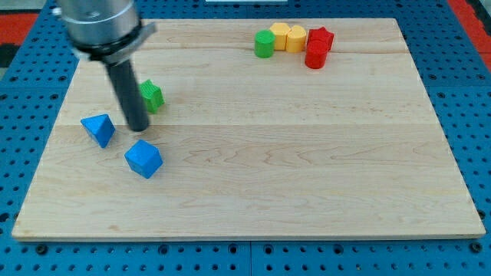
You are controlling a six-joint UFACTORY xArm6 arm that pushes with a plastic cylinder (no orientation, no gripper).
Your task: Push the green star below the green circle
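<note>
The green star (153,95) lies at the board's left, partly hidden behind my rod. My tip (138,127) rests on the board just below and slightly left of the star, close to it. The green circle (264,44) stands near the view's top, right of centre, far from the star.
Two yellow blocks (288,37) sit right of the green circle, then two red blocks (318,46). A blue triangle (98,129) lies left of my tip and a blue cube-like block (143,159) just below it. The wooden board (307,153) sits on a blue pegboard.
</note>
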